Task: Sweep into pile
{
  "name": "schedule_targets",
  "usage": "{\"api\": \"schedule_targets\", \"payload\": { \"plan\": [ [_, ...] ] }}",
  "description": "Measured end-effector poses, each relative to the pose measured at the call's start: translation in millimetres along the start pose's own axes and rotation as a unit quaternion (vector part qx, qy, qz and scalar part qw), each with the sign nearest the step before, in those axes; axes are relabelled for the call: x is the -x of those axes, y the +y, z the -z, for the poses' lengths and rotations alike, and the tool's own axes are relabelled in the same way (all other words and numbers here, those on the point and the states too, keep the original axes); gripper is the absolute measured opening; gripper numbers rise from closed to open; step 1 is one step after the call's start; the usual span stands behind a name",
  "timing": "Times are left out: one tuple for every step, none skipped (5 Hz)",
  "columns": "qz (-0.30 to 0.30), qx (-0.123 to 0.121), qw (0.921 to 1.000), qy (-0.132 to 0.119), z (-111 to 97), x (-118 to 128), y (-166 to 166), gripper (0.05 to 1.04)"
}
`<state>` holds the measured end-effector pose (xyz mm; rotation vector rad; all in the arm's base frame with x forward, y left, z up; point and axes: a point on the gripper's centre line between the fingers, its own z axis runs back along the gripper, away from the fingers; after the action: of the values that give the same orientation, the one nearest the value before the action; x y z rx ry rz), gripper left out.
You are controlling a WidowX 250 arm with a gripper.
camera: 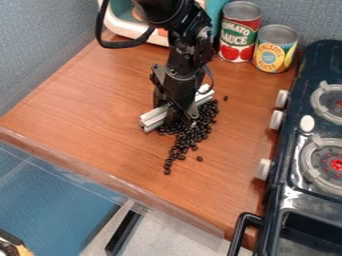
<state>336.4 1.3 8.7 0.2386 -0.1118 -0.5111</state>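
The black two-finger gripper (178, 114) was closed on a silver metal bar (153, 118), held crosswise, presumably to give the sweep a broad edge. Small black beans (194, 133) lay along its right side, trailing near; farther right stood a dark toy stove (298, 196) with white knobs.

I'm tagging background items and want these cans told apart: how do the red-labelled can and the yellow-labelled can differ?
Label: the red-labelled can also has green and white areas and pictured tomatoes; the yellow-labelled can has blue areas too.
Height: the red-labelled can looks taller than the yellow-labelled can.
Place: the yellow-labelled can stands closer to the stove; the red-labelled can is farther from it.
Shared: both stand upright with plain metal tops.
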Motion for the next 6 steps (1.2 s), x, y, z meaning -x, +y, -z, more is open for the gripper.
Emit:
{"api": "schedule_targets", "payload": {
  "plan": [
    [0.006, 0.006, 1.0, 0.002, -2, 6, -8, 0.388],
    [0.013, 0.009, 0.9999, 0.001, -2, 7, -13, 0.388],
    [0.016, 0.014, 0.9998, 0.002, -4, 11, -19, 0.388],
    [0.005, 0.018, 0.9998, 0.003, -7, 11, -19, 0.388],
    [-0.028, 0.012, 0.9995, 0.005, -18, 16, -3, 0.388],
    [-0.071, -0.005, 0.9975, -0.008, -34, 19, 24, 0.388]
  ]
}}
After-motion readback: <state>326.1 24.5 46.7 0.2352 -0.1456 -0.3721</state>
